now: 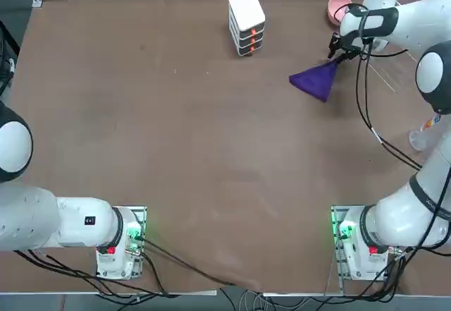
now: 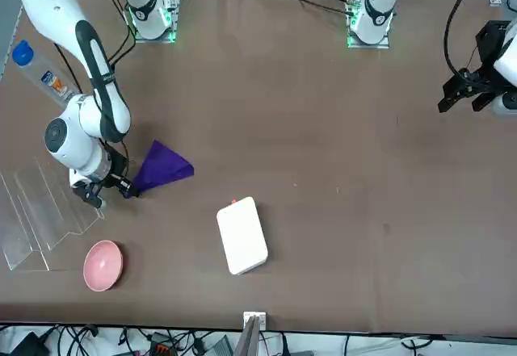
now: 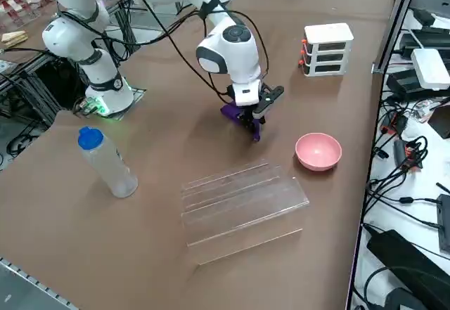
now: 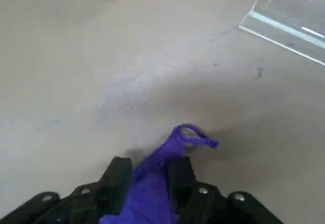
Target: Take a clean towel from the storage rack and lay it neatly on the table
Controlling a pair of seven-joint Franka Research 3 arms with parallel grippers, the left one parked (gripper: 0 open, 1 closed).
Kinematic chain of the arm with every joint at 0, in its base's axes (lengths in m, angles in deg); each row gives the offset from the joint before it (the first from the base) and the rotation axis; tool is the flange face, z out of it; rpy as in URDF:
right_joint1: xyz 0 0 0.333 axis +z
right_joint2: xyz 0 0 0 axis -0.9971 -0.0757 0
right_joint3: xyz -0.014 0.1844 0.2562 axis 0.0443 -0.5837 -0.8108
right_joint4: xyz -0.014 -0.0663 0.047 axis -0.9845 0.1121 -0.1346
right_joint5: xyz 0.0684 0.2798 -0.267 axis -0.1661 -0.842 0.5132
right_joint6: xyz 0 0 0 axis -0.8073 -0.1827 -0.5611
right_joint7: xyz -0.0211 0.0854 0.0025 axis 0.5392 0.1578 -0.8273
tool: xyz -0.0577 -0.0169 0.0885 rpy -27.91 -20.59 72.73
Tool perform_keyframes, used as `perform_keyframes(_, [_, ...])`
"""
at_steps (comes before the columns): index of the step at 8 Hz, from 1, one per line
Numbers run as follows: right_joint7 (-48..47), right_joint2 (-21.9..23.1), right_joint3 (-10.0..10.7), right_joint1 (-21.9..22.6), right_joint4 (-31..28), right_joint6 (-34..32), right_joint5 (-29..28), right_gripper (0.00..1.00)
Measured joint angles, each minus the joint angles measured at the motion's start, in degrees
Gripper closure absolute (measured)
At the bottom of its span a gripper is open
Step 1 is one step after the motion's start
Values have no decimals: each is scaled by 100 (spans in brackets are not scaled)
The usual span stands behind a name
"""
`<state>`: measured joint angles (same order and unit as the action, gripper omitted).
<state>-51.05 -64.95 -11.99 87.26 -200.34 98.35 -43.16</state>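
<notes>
- The clear rack (image 3: 242, 204) stands on the brown table (image 1: 197, 142), on the robot's right side.
- The purple towel (image 1: 315, 80) is to the left of the rack, off it, its visible part making a pointed triangle in the top view. A small loop (image 4: 195, 135) shows at one corner.
- The right gripper (image 4: 151, 165) is also just left of the rack, at the towel. Its jaws stand apart, one on each side of the cloth; whether they pinch it, I cannot tell.
- The pink bowl (image 3: 318, 151) sits near the rack, on its side away from the robot's bases.
- The blue-capped bottle (image 3: 110, 166) is nearer the bases than the rack.
- The white drawer box (image 1: 246, 20) stands well left of the rack.
</notes>
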Motion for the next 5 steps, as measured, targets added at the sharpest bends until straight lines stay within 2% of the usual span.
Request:
perform_keyframes(1, [0,-8,2,0,-1,0,0,55])
perform_keyframes(2, [1,-10,2,0,-1,0,1,62])
perform_keyframes(5, [7,11,0,7,5,2,6,92])
